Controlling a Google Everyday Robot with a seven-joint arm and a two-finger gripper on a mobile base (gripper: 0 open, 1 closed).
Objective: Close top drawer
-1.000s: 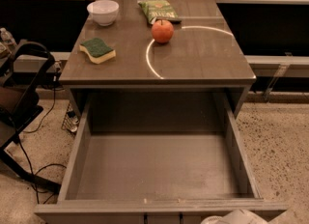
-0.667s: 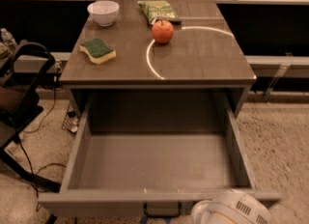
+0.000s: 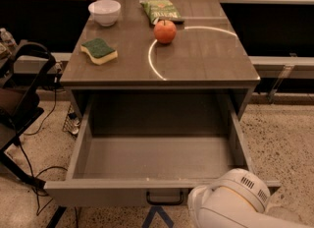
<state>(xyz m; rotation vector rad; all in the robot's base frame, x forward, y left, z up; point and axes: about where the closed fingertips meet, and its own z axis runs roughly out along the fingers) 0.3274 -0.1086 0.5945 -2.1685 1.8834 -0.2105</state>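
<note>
The top drawer (image 3: 98, 191) is pulled far out of the grey cabinet, and its wide, deep box shows an empty floor. Its flat front faces me at the bottom of the view, with a small black loop handle (image 3: 165, 200) at centre. My gripper (image 3: 230, 203) is at the bottom right, under a white rounded arm housing. The housing sits right at the drawer front, just right of the handle and overlapping the front's right part.
The cabinet top (image 3: 206, 60) bears a white bowl (image 3: 104, 12), a green and yellow sponge (image 3: 99, 50), a red apple (image 3: 165, 31) and a green snack bag (image 3: 159, 11). A black chair frame (image 3: 22, 104) and cables (image 3: 34, 173) are on the floor to the left.
The white arm housing has come up into view at the bottom right, against the drawer front. The drawer front has moved a little inward toward the cabinet.
</note>
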